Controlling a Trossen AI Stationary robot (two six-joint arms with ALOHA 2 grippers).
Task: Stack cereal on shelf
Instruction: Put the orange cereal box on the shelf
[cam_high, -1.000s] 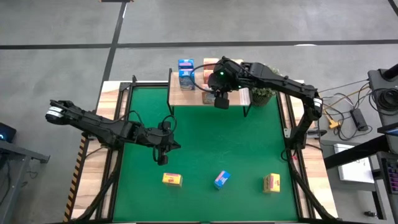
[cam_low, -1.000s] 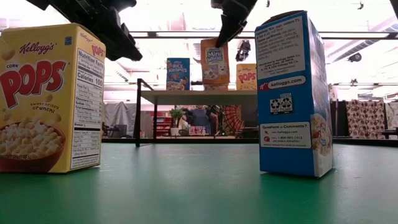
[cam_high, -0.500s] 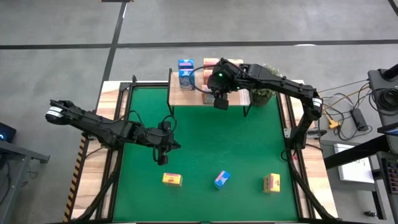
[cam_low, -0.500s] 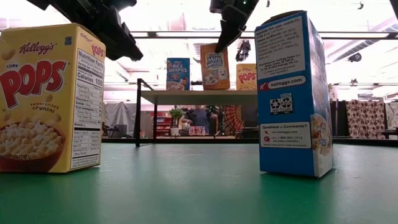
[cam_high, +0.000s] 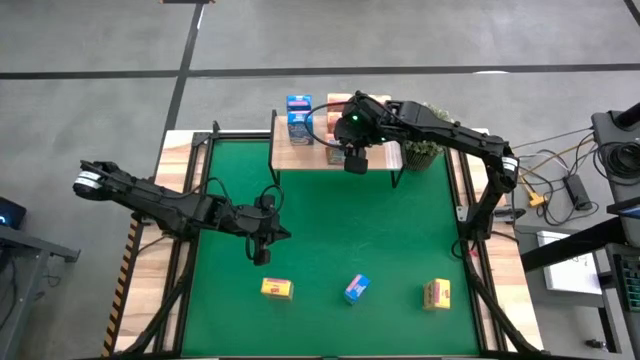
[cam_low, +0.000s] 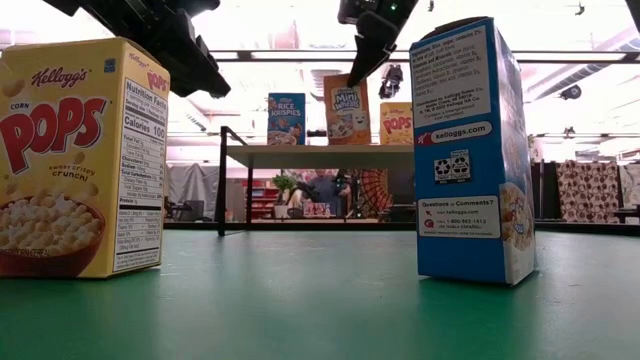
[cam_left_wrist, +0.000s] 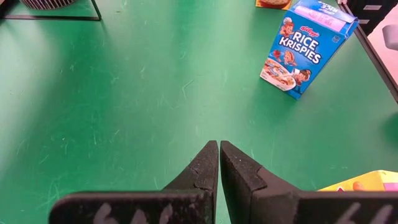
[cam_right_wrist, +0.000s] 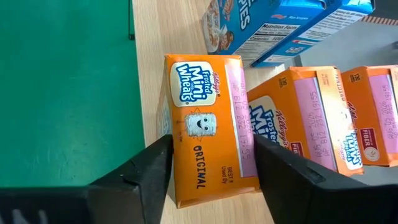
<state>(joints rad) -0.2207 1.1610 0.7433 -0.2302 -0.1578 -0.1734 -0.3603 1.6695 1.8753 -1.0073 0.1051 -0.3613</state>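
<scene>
A Frosted Mini-Wheats box is sitting on the light-wood shelf at the far edge of the desk. The right pincer is hovering over it with its fingers spread on either side, the tips still right against its sides but opening, so the box looks released. Two more orange Mini-Wheats boxes are lying beside it, and blue Rice Krispies boxes are sitting at the shelf's left end. The left pincer is hanging closed and empty over the green mat. On the near mat are standing a yellow Corn Pops box, a blue Rice Krispies box and another yellow box.
</scene>
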